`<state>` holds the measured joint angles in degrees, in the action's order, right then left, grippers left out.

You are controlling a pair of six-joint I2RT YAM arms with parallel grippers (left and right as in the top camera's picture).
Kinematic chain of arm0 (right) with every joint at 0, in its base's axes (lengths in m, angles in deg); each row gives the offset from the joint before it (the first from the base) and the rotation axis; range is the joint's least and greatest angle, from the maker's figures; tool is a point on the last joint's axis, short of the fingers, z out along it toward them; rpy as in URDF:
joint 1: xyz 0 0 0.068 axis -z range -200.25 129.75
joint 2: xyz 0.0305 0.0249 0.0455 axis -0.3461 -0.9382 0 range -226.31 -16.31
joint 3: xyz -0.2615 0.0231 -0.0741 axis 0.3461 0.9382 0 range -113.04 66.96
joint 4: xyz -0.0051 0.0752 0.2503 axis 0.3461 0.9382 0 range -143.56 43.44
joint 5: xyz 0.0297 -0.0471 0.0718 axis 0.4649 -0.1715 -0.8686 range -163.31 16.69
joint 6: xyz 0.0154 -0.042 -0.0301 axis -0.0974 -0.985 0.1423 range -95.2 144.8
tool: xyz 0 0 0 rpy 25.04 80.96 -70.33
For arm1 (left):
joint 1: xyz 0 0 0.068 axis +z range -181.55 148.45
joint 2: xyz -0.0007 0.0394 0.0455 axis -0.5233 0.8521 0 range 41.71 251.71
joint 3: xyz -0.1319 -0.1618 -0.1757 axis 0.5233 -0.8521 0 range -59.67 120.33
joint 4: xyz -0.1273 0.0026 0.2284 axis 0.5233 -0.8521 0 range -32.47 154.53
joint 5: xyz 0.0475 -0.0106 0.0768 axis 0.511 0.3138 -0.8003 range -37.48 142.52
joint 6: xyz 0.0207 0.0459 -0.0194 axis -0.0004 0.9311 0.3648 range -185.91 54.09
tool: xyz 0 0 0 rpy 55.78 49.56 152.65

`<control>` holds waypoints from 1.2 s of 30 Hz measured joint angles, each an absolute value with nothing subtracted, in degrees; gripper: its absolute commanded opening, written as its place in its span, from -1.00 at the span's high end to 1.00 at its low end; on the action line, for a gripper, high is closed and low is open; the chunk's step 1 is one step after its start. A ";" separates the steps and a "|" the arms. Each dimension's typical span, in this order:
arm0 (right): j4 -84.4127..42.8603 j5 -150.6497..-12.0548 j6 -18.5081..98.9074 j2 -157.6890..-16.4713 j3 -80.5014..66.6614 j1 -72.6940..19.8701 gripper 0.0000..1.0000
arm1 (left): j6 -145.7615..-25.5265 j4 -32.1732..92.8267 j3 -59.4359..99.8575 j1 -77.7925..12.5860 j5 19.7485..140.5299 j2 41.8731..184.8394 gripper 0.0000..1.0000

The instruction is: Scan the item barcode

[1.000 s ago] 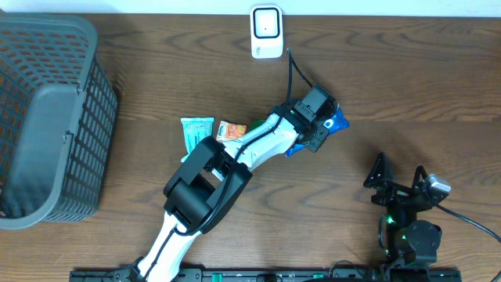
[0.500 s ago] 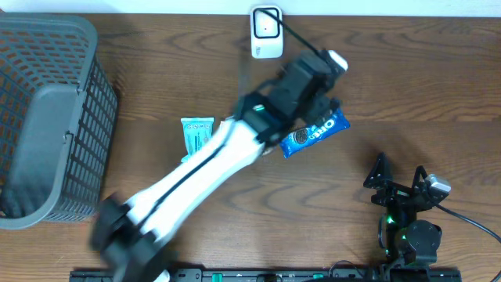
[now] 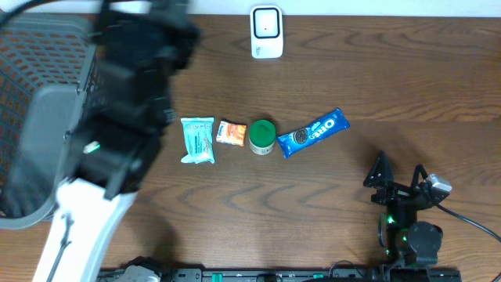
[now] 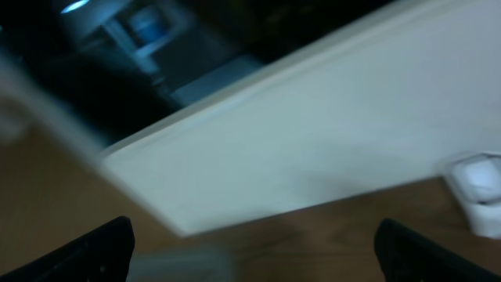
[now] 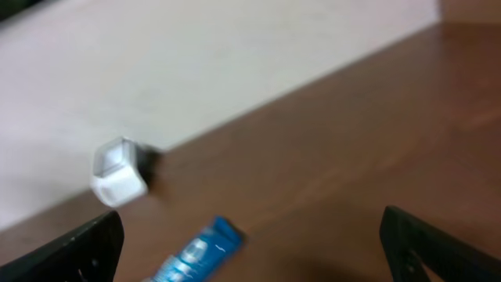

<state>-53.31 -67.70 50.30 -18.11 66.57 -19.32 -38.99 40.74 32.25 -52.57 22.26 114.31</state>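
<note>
The left pincer (image 4: 254,249) has swung away, wide and empty (right pincer (image 5: 250,239) likewise wide). The cookie pack (image 3: 312,134) lies well apart from it, seemingly unscanned.

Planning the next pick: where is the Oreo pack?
In the overhead view, the Oreo pack lies right of centre, just right of the green tub.

A mock shop checkout on a robot bench — a white barcode scanner (image 3: 266,31) at top centre of the wooden table (image 3: 407,86), a grey shopping basket (image 3: 39,55) at the upper left, packaged groceries in a mid-frame row: Oreo pack (image 3: 313,133), green-lidded tub (image 3: 262,135), orange packet (image 3: 232,132), teal packet (image 3: 197,139). A robot arm (image 3: 407,227) sits lower right.
</note>
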 measured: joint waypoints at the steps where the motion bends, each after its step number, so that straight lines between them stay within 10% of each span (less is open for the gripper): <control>1: -55.32 -69.80 50.54 -18.11 66.57 -19.32 -0.99 | -39.32 40.15 32.25 -50.69 22.07 112.97 -0.96; 11: -45.84 -82.24 49.60 -31.16 56.02 -19.36 -0.99 | -48.72 35.47 31.49 -40.05 28.62 103.53 -0.96; 25: -7.28 -82.26 43.61 -80.73 4.30 -29.99 -0.99 | -51.71 42.77 16.41 -39.46 42.33 82.70 -0.96; 36: -7.87 -86.11 44.70 -96.18 -3.30 -36.80 -0.98 | -52.85 38.75 17.35 -39.19 43.22 70.90 -0.96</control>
<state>-7.87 -86.11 44.70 -96.18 -3.30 -36.80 -52.85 38.75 17.35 -39.19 43.22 70.90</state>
